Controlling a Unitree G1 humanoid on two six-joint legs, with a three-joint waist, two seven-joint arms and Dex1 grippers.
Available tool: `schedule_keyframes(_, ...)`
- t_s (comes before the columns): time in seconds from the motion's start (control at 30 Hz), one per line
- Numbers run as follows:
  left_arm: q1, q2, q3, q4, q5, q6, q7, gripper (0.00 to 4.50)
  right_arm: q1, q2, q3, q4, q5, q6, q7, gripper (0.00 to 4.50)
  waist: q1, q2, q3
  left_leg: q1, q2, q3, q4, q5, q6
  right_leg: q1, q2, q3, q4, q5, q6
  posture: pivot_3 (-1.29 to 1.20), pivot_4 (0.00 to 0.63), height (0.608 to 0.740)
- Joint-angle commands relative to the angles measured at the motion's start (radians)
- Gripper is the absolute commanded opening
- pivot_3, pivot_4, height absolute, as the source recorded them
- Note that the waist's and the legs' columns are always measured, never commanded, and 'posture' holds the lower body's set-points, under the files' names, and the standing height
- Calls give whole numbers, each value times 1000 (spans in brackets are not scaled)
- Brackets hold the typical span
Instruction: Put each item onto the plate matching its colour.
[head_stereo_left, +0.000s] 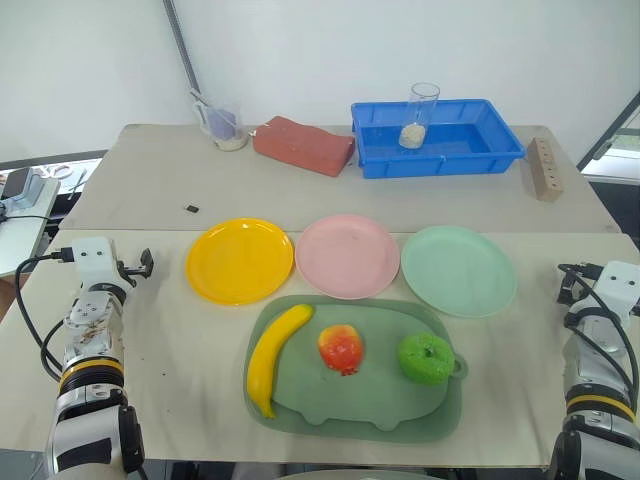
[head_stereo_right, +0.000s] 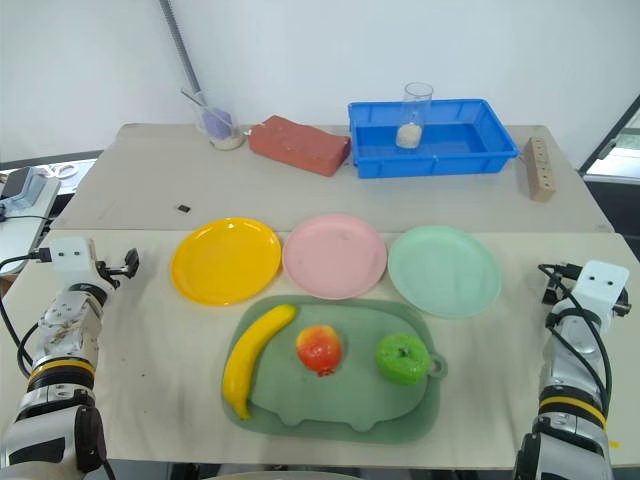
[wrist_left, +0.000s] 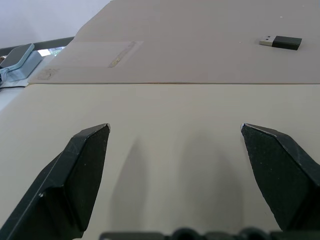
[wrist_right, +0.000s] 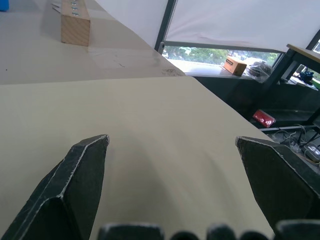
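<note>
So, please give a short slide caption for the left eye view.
Banana, red apple and green apple wait on a tray below three plates.

Beige tabletop (head_stereo_left: 180, 350) and what lies on it

Yellow plate (head_stereo_left: 240, 260), pink plate (head_stereo_left: 347, 256), mint plate (head_stereo_left: 459, 270) in a row; dark-green tray (head_stereo_left: 350, 400) nearer; brick (head_stereo_left: 303, 145), blue bin (head_stereo_left: 436, 137) behind.

Three round plates: one yellow plate (head_stereo_left: 240, 260), one pink plate (head_stereo_left: 347, 256), one mint green plate (head_stereo_left: 458, 270). Three toy fruits: one banana (head_stereo_left: 273, 354), one red-and-yellow apple (head_stereo_left: 340, 348), one green apple (head_stereo_left: 426, 359). One dark-green tray (head_stereo_left: 300, 400), one blue bin (head_stereo_left: 436, 137), one red brick (head_stereo_left: 303, 145), two clear cups, one wooden block (head_stereo_left: 544, 168).
</note>
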Motion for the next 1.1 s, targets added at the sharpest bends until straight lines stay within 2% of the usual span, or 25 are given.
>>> schedule_keyframes(0.03,4,27,13,-61,-20,-1,-20,4500,-13,-26,-9,-16,3,0,0,4489,0,0,0,0,0,0,0,0,0,0,0,0,0,0,0,0,150,740)
schedule_keyframes(0.13,49,48,-2,-206,-67,58,-155,4500,-16,-34,-1,-34,1,6,18,4489,-3,0,0,0,0,0,0,0,0,0,0,0,0,0,0,0,150,740)
schedule_keyframes(0.23,153,99,-40,-479,-168,214,-360,4500,-41,-59,23,-75,7,31,93,4489,-8,2,0,-1,0,0,-1,0,0,0,0,0,0,0,0,0,150,740)
schedule_keyframes(0.3,237,154,-74,-687,-254,352,-480,4500,-67,-83,62,-131,33,68,226,4489,-19,4,2,-1,0,0,-1,0,0,0,0,0,0,0,0,0,150,740)
schedule_keyframes(0.37,283,186,-90,-808,-301,442,-526,4500,-81,-99,86,-174,49,98,318,4489,-22,7,3,-1,0,0,-1,0,0,0,0,1,0,0,0,0,150,740)
schedule_keyframes(0.57,370,273,-181,-1188,-470,689,-643,4500,-113,-176,228,-527,236,328,795,4489,-23,9,5,-1,1,0,-1,-1,0,0,1,1,-1,0,-1,0,150,740)
schedule_keyframes(0.67,386,278,-216,-1270,-504,740,-661,4500,-113,-203,295,-719,328,470,933,4489,-18,9,5,-1,1,0,0,-1,0,1,0,1,-2,0,-1,0,150,740)
schedule_keyframes(0.77,416,290,-276,-1295,-463,721,-696,4500,-124,-223,367,-936,445,634,1033,4489,-17,8,6,-1,1,0,0,-1,0,0,0,1,-2,0,-1,0,150,740)
schedule_keyframes(0.9,416,274,-338,-1295,-415,690,-691,4500,-141,-236,418,-1136,578,790,1098,4489,-7,6,7,-2,1,0,0,-1,-1,-1,0,0,-3,-1,-2,0,150,740)
schedule_keyframes(1.1,417,232,-447,-1277,-317,651,-668,4500,-154,-265,469,-1302,689,919,1155,4489,9,5,6,-5,2,0,0,-1,-1,-7,-1,0,-10,0,-5,0,150,740)
